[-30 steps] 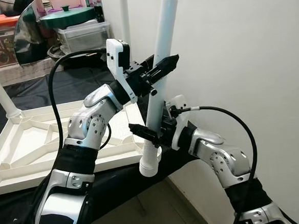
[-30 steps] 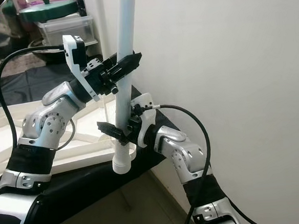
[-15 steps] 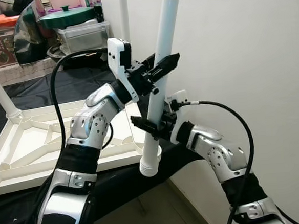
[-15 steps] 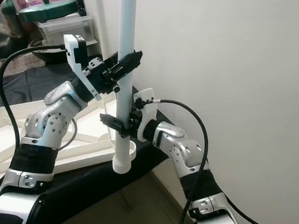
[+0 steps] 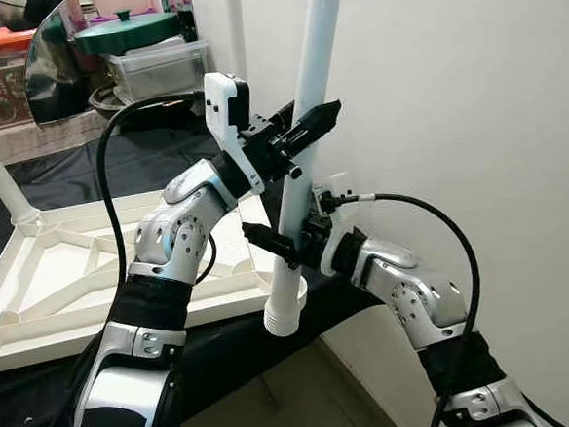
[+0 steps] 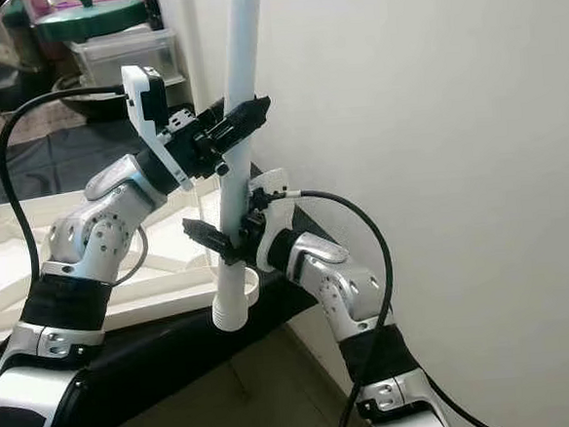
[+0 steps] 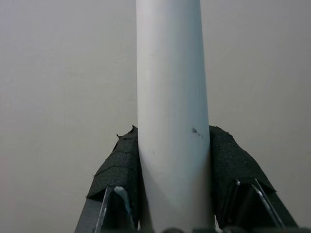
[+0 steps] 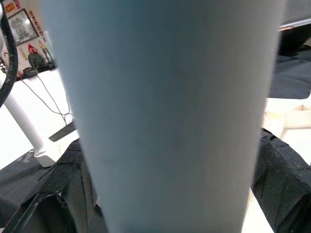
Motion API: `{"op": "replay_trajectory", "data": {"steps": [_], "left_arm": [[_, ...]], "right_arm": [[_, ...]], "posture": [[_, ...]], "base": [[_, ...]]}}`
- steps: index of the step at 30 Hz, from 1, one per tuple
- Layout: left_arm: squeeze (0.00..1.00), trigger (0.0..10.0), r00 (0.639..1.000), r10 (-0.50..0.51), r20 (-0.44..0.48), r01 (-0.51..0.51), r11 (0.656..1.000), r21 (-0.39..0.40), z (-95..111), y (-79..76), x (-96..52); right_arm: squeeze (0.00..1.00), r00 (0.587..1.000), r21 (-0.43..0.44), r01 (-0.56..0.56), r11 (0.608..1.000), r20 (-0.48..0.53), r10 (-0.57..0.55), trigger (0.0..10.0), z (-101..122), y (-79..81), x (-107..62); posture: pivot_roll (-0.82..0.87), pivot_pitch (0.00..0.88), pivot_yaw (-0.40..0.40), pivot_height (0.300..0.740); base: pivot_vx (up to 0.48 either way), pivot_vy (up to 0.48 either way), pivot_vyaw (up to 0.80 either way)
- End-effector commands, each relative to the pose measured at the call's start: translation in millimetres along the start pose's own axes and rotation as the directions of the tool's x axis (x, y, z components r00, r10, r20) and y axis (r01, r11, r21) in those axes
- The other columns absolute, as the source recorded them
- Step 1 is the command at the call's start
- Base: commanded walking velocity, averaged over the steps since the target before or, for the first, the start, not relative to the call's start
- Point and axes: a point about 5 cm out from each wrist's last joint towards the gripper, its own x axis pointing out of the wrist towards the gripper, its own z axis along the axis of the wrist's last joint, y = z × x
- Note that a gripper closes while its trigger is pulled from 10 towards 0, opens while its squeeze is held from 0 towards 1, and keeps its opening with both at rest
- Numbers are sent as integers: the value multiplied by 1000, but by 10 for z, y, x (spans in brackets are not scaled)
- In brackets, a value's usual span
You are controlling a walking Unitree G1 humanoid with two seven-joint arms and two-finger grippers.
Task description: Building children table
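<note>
— Black cloth, upturned white tabletop [image 5: 64, 278] lower left. Any change?
— White leg [image 5: 301, 163], centre frame, stayed almost still. Left gripper [image 5: 303, 134] and right gripper [image 5: 289, 247] remain clenched on it.

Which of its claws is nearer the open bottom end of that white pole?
Right. The right gripper clamps the pole low, just above its open end; the left gripper grips it higher, around mid-length.
</note>
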Motion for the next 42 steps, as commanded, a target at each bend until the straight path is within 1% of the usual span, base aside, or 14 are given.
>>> {"op": "replay_trajectory", "data": {"steps": [1, 17, 18, 19, 32, 42], "left_arm": [[0, 10000, 999, -13, 39, 11, 999, 37, 108, -11, 40], [0, 10000, 999, -24, 40, 23, 999, 32, 104, -30, 56], [0, 10000, 999, -25, 40, 24, 999, 31, 101, -32, 57], [0, 10000, 999, -25, 40, 24, 999, 28, 97, -35, 59], [0, 10000, 999, -19, 42, 18, 1000, 21, 91, -30, 58], [0, 10000, 1000, -21, 21, 22, 1000, -13, 61, -31, 51]], "right_arm": [[0, 1000, -17, -20, 1000, -6, 19, 10000, -24, 49, 5], [0, 999, -24, -18, 1000, -33, 17, 10000, -90, 50, 6], [0, 999, -24, -19, 1000, -32, 18, 4706, -90, 52, 9], [0, 999, -23, -22, 1000, -29, 21, 0, -87, 56, 14], [0, 1000, -23, -23, 999, -19, 23, 0, -63, 61, 38], [0, 1000, -23, -18, 1000, -10, 18, 0, -57, 63, 37]], "posture": [[7, 0, -1, 740], [5, 0, -3, 740], [6, 0, -2, 740], [5, 0, -3, 740], [6, 0, -4, 740], [6, 0, -5, 740]], "base": [[0, 0, 0], [0, 0, 0], [0, 0, 0], [0, 0, 0], [0, 0, 0], [0, 0, 0]]}}
